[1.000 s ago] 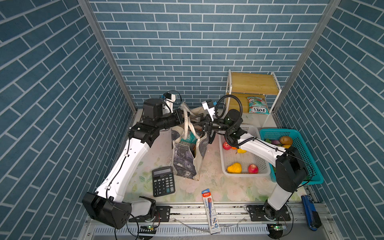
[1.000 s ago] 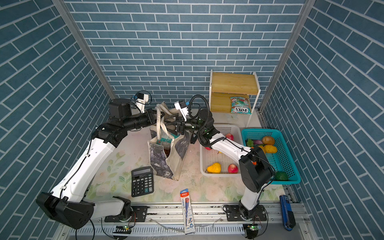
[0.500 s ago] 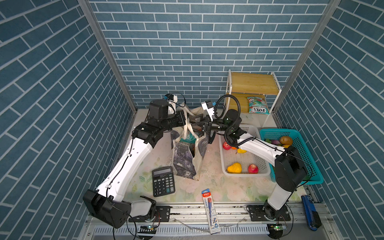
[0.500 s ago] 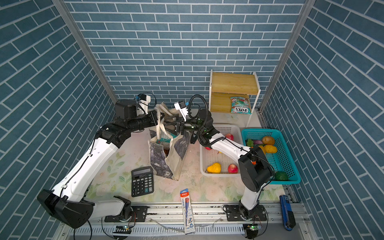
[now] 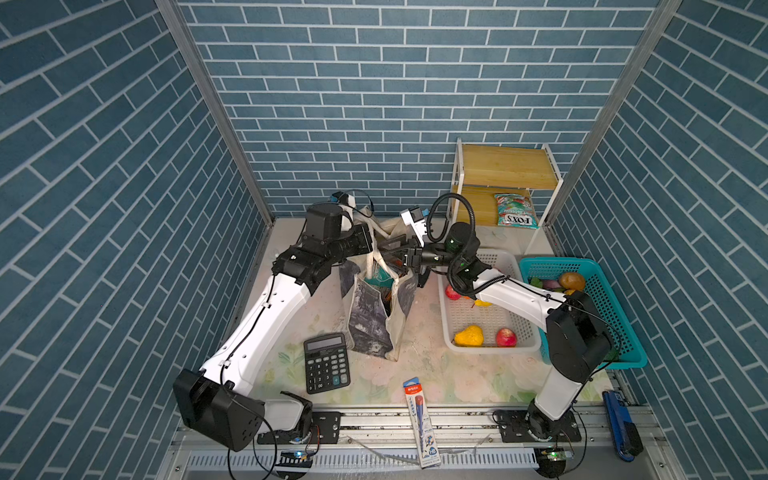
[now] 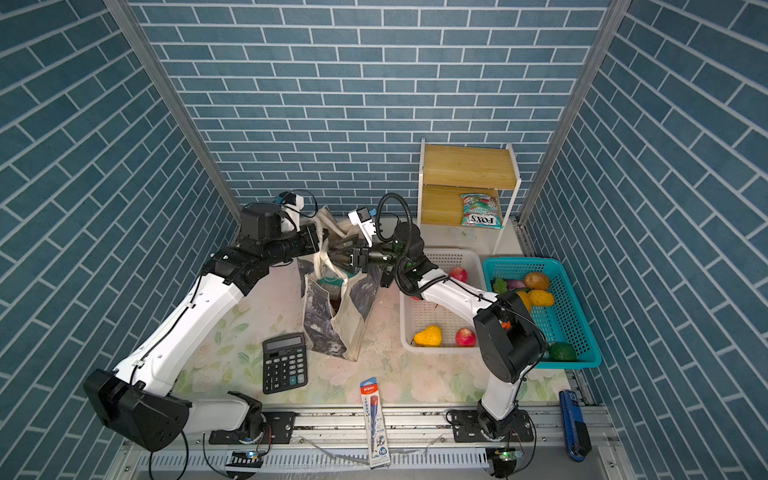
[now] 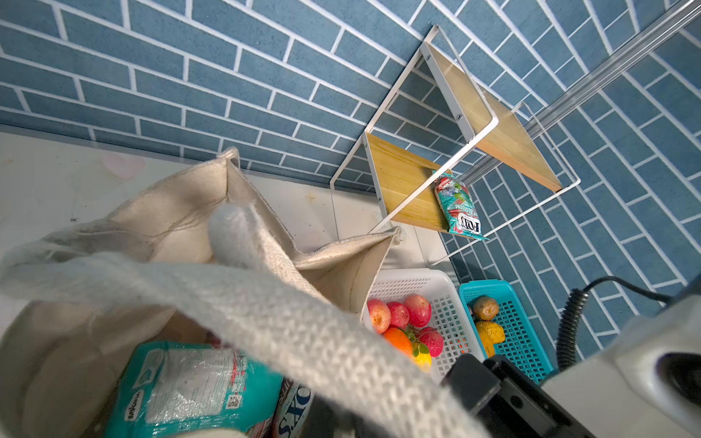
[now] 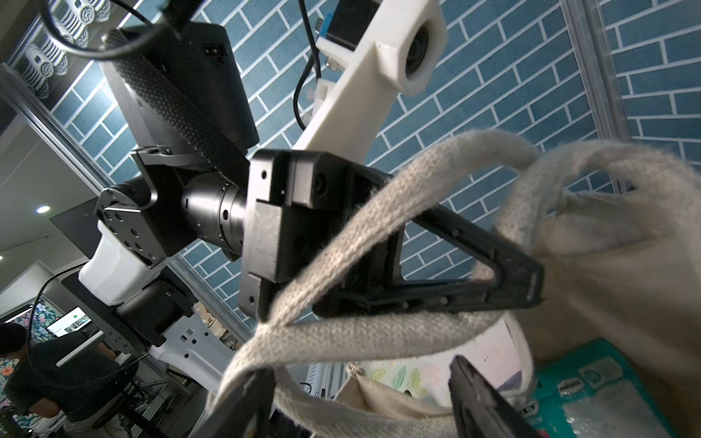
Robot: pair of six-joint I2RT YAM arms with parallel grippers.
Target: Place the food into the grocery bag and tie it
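The grocery bag [image 5: 370, 316] [image 6: 324, 316] stands upright mid-table, its cream mouth [image 7: 170, 212] open. Inside lies food: a teal packet [image 7: 189, 386] [image 8: 591, 394]. My left gripper [image 5: 376, 245] [image 6: 322, 243] [image 8: 535, 292] hovers over the mouth, shut on a cream strap [image 8: 379, 227] that also loops round its fingers. Facing it, my right gripper [image 5: 395, 253] [image 6: 340, 257] [image 8: 364, 402] is open, with another strap [image 8: 379, 337] running across its gap. More food sits apart: a FOX'S packet [image 5: 515, 210] [image 7: 457, 206] on the shelf and fruit [image 5: 469, 336] in the baskets.
A white basket [image 5: 490, 348] and a teal basket [image 5: 623, 332] stand right of the bag. The wooden shelf [image 5: 507, 166] is at the back right. A black calculator [image 5: 326, 363] and a pencil pack [image 5: 420, 419] lie in front.
My left arm has shifted a little to the right, carrying the strap toward the right gripper. The right arm has stayed almost in place, jaws still wide.
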